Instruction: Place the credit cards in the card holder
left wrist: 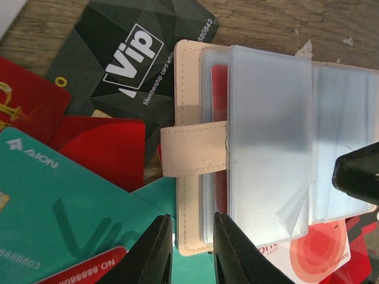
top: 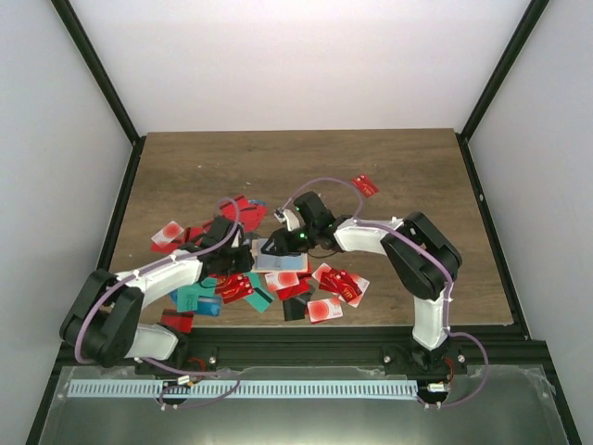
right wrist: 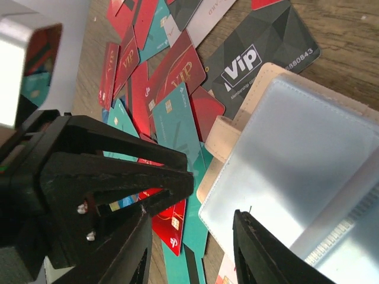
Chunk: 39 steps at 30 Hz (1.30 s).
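So the overhead cam mostly shows the layout: the credit cards are scattered across the near middle of the table, one red card sits well apart toward the back right, and the card holder is just a pale patch in the middle of the pile. Both arms reach inward and low. The left gripper comes in from the left and the right gripper from the right, so they almost meet over the holder.

The wrist cams fill in what that view can't. The left wrist shows the card holder lying open, its clear sleeves up and its snap tab sticking out to the side. Part of it rests on a black Vip card, with a teal card just beside it. The left gripper has its fingers close together with the beige cover edge between them. As far as I can tell it's part open over that edge, though any actual contact is cut off at the bottom of the frame. One of the right gripper's fingers pokes in over the sleeves.

The right wrist shows the right gripper part open, holding nothing, above the corner of the holder. The left gripper points in at that same edge.
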Each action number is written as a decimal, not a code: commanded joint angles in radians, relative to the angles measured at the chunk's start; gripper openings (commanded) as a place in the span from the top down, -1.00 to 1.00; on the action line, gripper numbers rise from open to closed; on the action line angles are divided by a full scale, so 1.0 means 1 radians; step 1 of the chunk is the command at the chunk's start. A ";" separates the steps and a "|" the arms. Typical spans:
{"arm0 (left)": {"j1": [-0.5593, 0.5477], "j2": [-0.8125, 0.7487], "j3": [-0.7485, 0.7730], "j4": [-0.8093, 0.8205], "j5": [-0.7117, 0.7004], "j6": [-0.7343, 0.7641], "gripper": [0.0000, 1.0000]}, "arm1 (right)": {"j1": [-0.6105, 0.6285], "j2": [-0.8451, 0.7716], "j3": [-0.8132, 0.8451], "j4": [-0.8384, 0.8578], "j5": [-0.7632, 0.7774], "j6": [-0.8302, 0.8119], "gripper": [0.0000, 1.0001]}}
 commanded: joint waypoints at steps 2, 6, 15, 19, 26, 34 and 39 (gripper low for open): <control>-0.004 0.065 0.020 0.068 0.023 -0.001 0.59 | -0.029 0.051 -0.016 0.079 -0.051 -0.030 0.21; -0.004 0.108 0.030 0.087 0.018 -0.005 0.61 | -0.050 0.070 -0.048 0.089 -0.049 -0.044 0.22; -0.004 0.146 0.068 0.080 -0.047 -0.028 0.52 | -0.060 0.096 -0.091 0.076 -0.025 -0.081 0.23; -0.003 0.158 0.079 0.075 -0.098 -0.041 0.45 | -0.060 0.102 -0.096 0.067 -0.020 -0.096 0.23; -0.001 0.187 0.102 0.090 -0.166 -0.061 0.43 | -0.060 0.104 -0.097 0.049 -0.017 -0.112 0.23; -0.001 0.100 0.114 0.032 -0.279 -0.102 0.42 | -0.063 0.080 -0.089 0.021 -0.017 -0.121 0.23; -0.002 -0.044 0.076 -0.004 -0.301 -0.132 0.38 | -0.064 0.040 -0.050 -0.022 -0.024 -0.128 0.23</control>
